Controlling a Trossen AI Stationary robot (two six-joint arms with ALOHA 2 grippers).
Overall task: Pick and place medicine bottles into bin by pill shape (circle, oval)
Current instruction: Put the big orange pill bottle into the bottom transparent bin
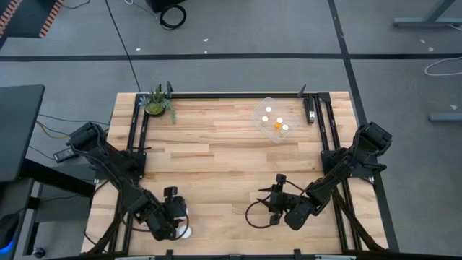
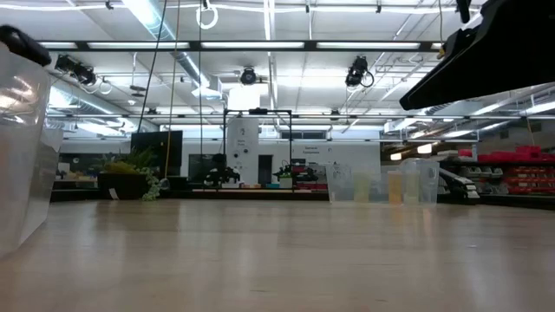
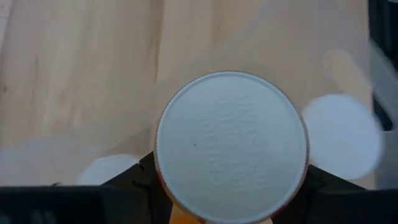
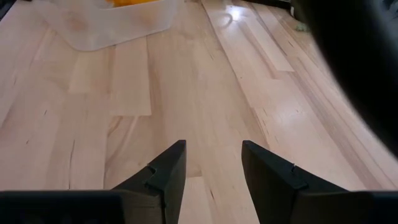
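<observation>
My left gripper (image 1: 172,217) is at the table's near left and is shut on a medicine bottle with a large round white cap (image 3: 231,146); a bit of its orange body (image 3: 180,216) shows under the cap. Two more white caps (image 3: 342,135) (image 3: 109,169) lie blurred beyond it. A clear bin (image 1: 274,119) with several orange bottles stands at the far right; it also shows in the low view (image 2: 381,185). My right gripper (image 1: 274,196) (image 4: 213,165) is open and empty, low over bare wood at the near right. My left gripper pinches the bottle between its two fingers (image 3: 138,177), one on each side just below the cap's rim (image 3: 160,180). The cap faces my wrist camera and hides the place of contact. The fingers point down, along the bottle's axis.
A clear container wall (image 2: 19,147) stands close at the left of the low view. A small potted plant (image 1: 156,102) is at the far left corner. Black frame rails (image 1: 317,115) run along the table's sides. Bare wood (image 1: 216,159) lies in the middle.
</observation>
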